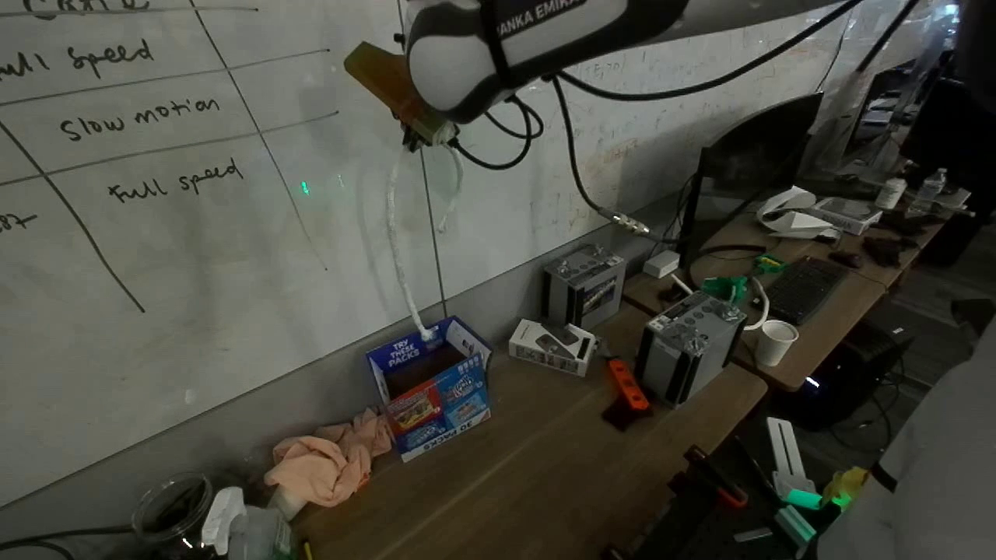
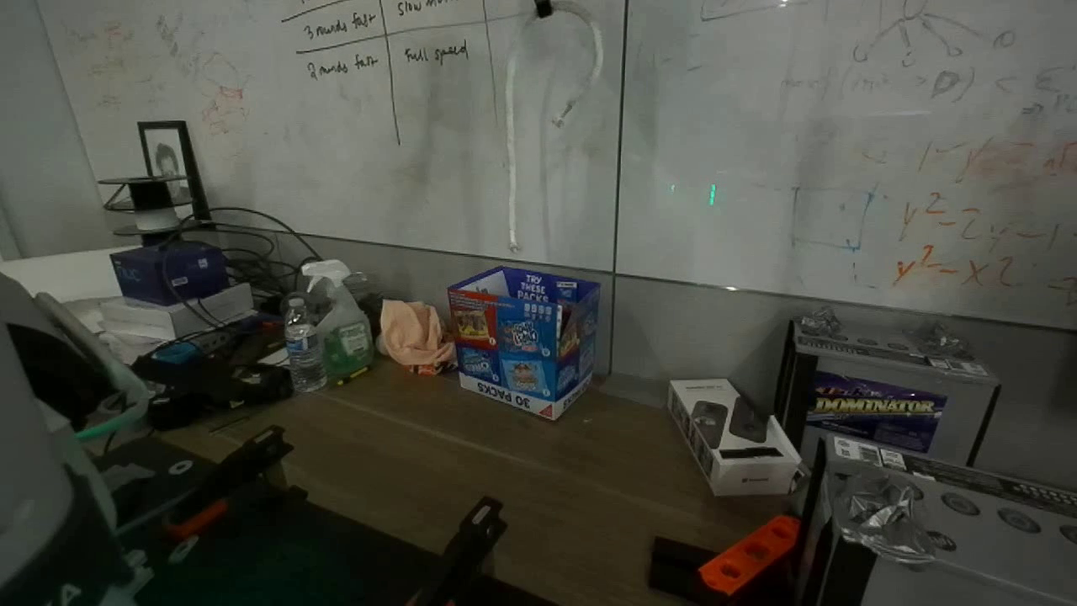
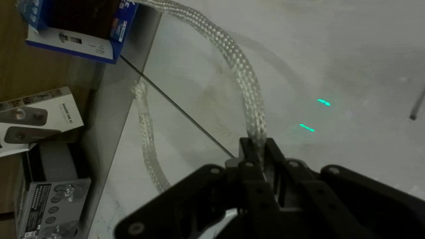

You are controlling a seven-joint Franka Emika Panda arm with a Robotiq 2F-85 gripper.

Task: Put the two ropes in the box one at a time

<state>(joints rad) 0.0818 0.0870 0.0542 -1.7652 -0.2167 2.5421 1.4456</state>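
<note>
Braided cream rope [image 3: 251,86] hangs in mid-air, pinched partway along by the black gripper [image 3: 259,147], which is clenched on it. One long, nearly straight length drops toward the blue cardboard box [image 2: 522,353]; a shorter length curls down on the other side, its frayed end free in the wrist view. In an exterior view the tip of the long length is just above the box rim; whether it is directly over the opening, I cannot tell. The box, printed in red and white with words such as "30 PACKS", stands open side up on a wooden table [image 2: 589,480]. Just beside it a peach cloth [image 2: 412,332] lies crumpled, and past the cloth stand a white-topped spray bottle [image 2: 345,337] and a clear water bottle [image 2: 303,349]. On the box's other side are a white Insta360 carton [image 1: 545,354], an orange tool [image 1: 626,383], a grey case labelled DOMINATOR [image 2: 883,408] and a second grey case [image 1: 689,342] near it. Behind the table is a whiteboard [image 2: 732,168] with handwriting and equations, and a white Franka arm [image 1: 459,58] extends in front of it, high above the box
</note>
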